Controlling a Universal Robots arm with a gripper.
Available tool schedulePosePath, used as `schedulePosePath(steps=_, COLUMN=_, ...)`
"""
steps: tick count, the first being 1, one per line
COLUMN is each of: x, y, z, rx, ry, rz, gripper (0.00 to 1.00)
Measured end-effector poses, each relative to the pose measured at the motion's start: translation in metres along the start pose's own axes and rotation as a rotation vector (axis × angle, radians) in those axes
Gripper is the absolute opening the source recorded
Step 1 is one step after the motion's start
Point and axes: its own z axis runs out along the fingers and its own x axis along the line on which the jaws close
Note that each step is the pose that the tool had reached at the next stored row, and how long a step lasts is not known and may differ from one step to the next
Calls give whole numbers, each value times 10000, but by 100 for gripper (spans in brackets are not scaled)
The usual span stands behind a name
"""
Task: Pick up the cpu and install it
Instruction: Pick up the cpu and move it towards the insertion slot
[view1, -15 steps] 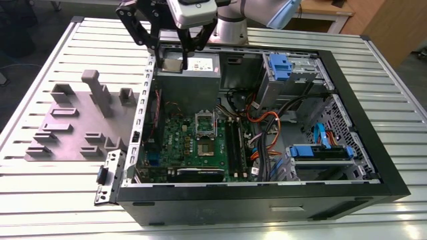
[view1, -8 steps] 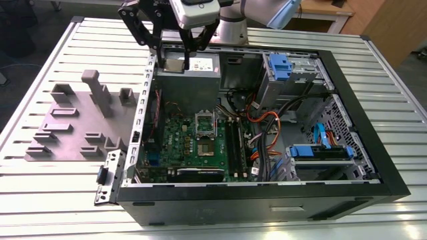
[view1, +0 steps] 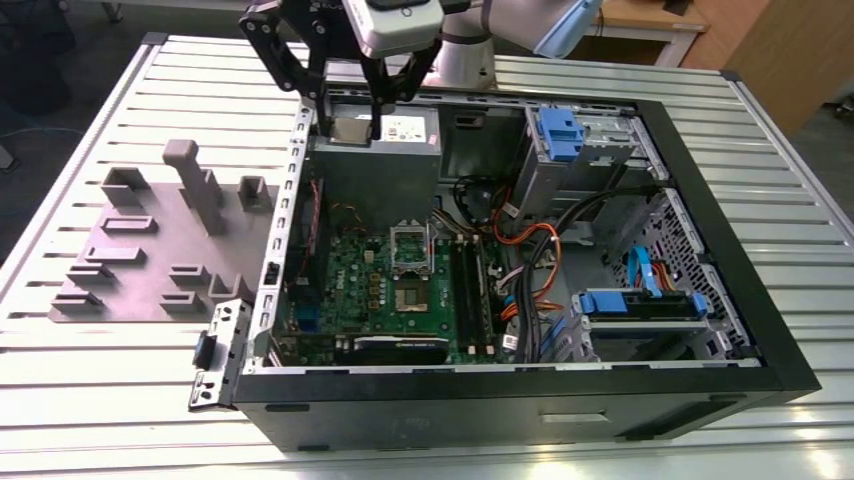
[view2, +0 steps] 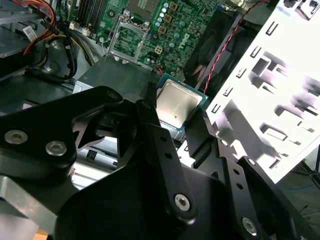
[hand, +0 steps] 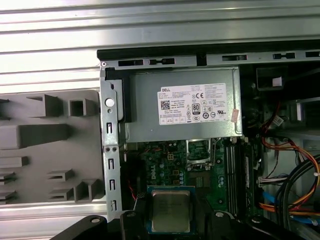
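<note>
Nearest in the open computer case (view1: 534, 395), the green motherboard (view1: 354, 275) lies flat with its socket frame (view1: 408, 247) in the middle, and a grey tray (view1: 147, 275) sits outside the case on the exterior view's left. Farther back, over the grey power supply (view1: 374, 170), the gripper (view1: 358, 118) hangs fingers-down, clamped on two opposite edges of the cpu (view1: 351, 129), held clear of the supply, silvery top toward both wrist cameras. The arm (view1: 467, 60) rises at the table's far side.
</note>
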Motion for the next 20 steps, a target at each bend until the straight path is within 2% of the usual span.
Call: schedulePosePath(steps=20, x=-48, y=4, z=0, rx=0, ry=-1, rz=0, gripper=47)
